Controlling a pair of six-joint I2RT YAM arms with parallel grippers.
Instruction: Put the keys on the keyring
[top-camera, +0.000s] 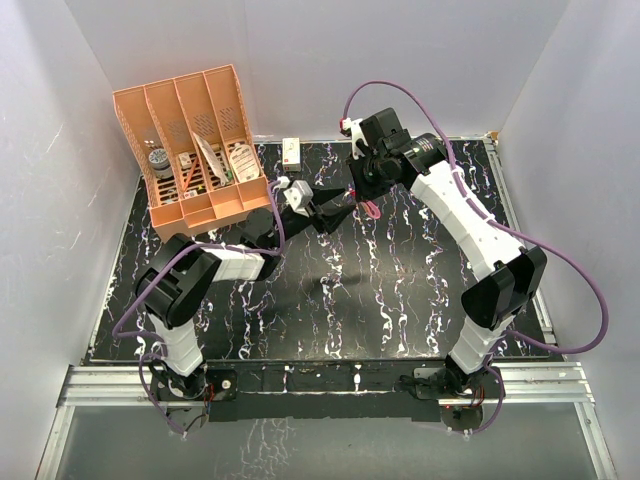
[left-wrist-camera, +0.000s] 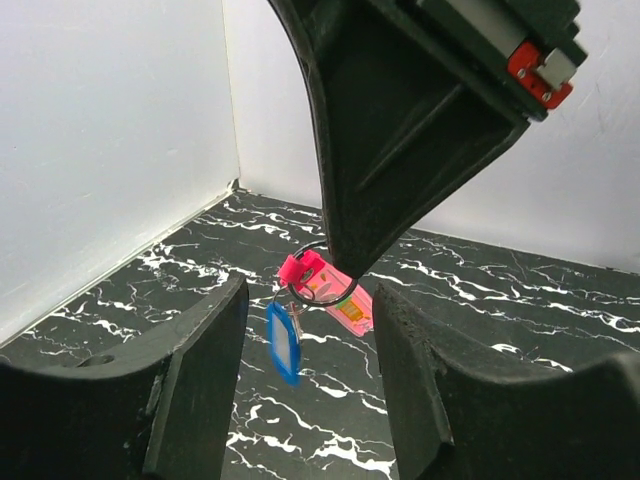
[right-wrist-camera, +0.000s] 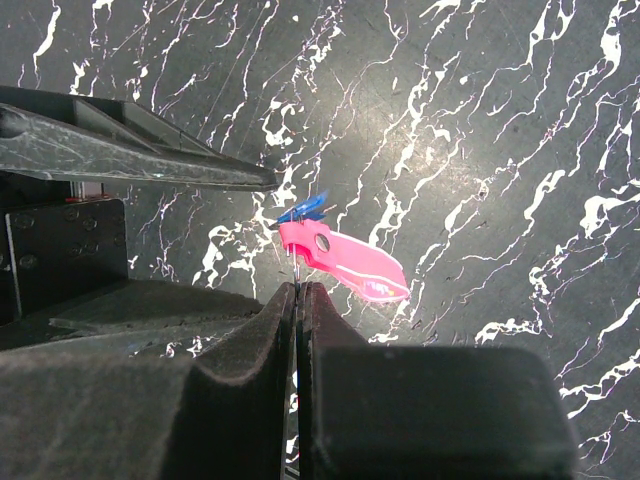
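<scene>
Looked like a robotics lab test cell, not a home or a shop. The left arm (top-camera: 190, 290) and right arm (top-camera: 470, 220) were bolted side by side to an aluminium rail (top-camera: 330, 378) at the near edge of a table (top-camera: 330, 300) with a black marble-pattern top. Plain white panels (top-camera: 60, 130) boxed the table in on three sides — a purpose-built enclosure. Purple cables (top-camera: 390, 85) looped loose off the arms. The one office-type item was an orange desk organiser (top-camera: 195, 150) in the far left corner, small bits in its slots.

My right fingers (right-wrist-camera: 335, 335) pinched tight, pointing down; left fingers (left-wrist-camera: 205, 370) apart, level, aimed at right fingertips.
</scene>
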